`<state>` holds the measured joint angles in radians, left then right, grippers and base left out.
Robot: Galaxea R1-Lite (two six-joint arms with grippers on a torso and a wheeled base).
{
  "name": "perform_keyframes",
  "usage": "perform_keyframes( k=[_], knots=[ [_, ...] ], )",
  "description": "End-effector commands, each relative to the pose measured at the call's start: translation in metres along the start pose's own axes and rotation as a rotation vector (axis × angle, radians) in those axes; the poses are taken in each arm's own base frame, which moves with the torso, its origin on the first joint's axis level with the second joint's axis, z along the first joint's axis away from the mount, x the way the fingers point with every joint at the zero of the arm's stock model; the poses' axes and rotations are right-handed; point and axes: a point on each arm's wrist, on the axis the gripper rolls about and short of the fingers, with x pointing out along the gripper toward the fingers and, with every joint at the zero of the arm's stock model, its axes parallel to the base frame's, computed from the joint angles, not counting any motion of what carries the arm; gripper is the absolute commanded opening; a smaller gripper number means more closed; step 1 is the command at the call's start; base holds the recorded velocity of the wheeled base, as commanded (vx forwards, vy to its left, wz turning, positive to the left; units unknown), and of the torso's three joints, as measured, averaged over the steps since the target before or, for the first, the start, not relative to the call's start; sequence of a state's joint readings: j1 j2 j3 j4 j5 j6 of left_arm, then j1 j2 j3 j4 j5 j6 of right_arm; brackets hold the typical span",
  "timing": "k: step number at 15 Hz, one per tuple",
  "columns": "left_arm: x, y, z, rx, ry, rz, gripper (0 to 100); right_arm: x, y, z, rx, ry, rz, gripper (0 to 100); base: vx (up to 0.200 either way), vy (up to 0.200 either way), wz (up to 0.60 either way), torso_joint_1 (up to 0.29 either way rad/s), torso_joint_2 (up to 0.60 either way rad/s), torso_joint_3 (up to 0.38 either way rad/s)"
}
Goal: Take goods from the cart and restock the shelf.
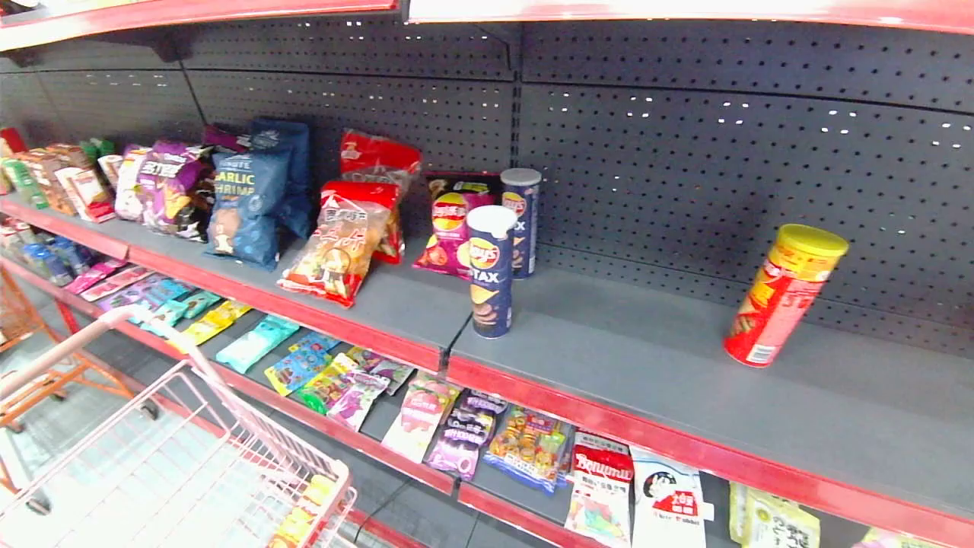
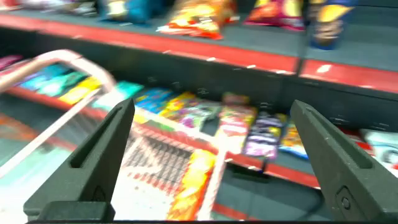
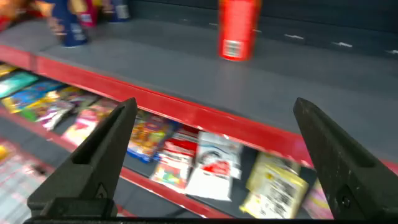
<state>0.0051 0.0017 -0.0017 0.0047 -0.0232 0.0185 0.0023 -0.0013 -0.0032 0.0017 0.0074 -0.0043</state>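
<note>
- A store shelf has grey boards, red edges and a pegboard back.
- The left gripper is empty with its jaws apart, by the pink cart, where yellow packs lie.
- The right gripper is empty with its jaws apart, before the shelf's red edge.
- A red can stands alone on the right board, well apart from two blue cans and snack bags farther left.

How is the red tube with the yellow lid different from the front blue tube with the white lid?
The red snack tube has a yellow lid; the front dark blue snack tube has a white one. The red snack tube stands alone at the right of the grey shelf; the front dark blue snack tube has a second blue tube just behind it. Both are round, lidded and upright.
</note>
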Motion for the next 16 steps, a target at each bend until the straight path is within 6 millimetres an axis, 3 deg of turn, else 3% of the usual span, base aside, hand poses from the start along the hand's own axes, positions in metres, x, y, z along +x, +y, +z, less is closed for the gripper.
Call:
perform_keyframes(
  k=[1, 5, 10, 11, 12, 13, 14, 15, 16],
  knots=[
    [0.000, 0.000, 0.000, 0.000, 0.001, 0.001, 100, 0.000, 0.000, 0.000, 0.000, 0.001, 0.001, 100, 0.000, 0.000, 0.60, 0.002, 0.00, -0.002],
    [0.000, 0.000, 0.000, 0.000, 0.000, 0.001, 100, 0.000, 0.000, 0.000, 0.000, 0.001, 0.001, 100, 0.000, 0.000, 0.60, 0.004, 0.00, 0.001],
    [0.000, -0.001, 0.000, 0.020, -0.005, -0.060, 100, 0.000, 0.000, 0.000, 0.001, 0.001, 0.002, 100, 0.000, 0.000, 0.00, 0.000, 0.00, 0.000],
    [-0.001, -0.002, 0.009, 0.038, -0.028, -0.094, 100, 0.000, 0.000, 0.000, 0.001, 0.001, 0.001, 100, 0.000, 0.000, 0.00, 0.000, 0.00, 0.000],
    [-0.003, -0.001, 0.041, 0.022, -0.064, -0.092, 100, 0.000, 0.000, 0.000, 0.001, 0.001, 0.001, 100, 0.000, 0.000, 0.00, 0.000, 0.00, 0.000],
    [0.012, 0.001, 0.106, -0.073, -0.042, -0.072, 100, 0.000, 0.000, 0.000, 0.001, 0.001, 0.001, 100, 0.000, 0.000, 0.00, 0.000, 0.00, 0.000],
    [0.040, 0.004, 0.186, -0.162, -0.089, -0.008, 100, 0.000, 0.000, 0.000, 0.001, 0.001, 0.001, 100, 0.000, 0.000, 0.00, 0.000, 0.00, 0.000],
    [0.058, 0.007, 0.217, -0.166, -0.085, 0.068, 100, 0.000, 0.000, 0.000, 0.001, 0.001, 0.001, 100, 0.000, 0.000, 0.00, 0.000, 0.00, 0.000],
    [0.077, 0.011, 0.227, -0.146, 0.003, 0.197, 100, 0.000, 0.000, 0.000, 0.001, 0.001, 0.001, 100, 0.000, 0.000, 0.00, 0.000, 0.00, 0.000]
  ],
)
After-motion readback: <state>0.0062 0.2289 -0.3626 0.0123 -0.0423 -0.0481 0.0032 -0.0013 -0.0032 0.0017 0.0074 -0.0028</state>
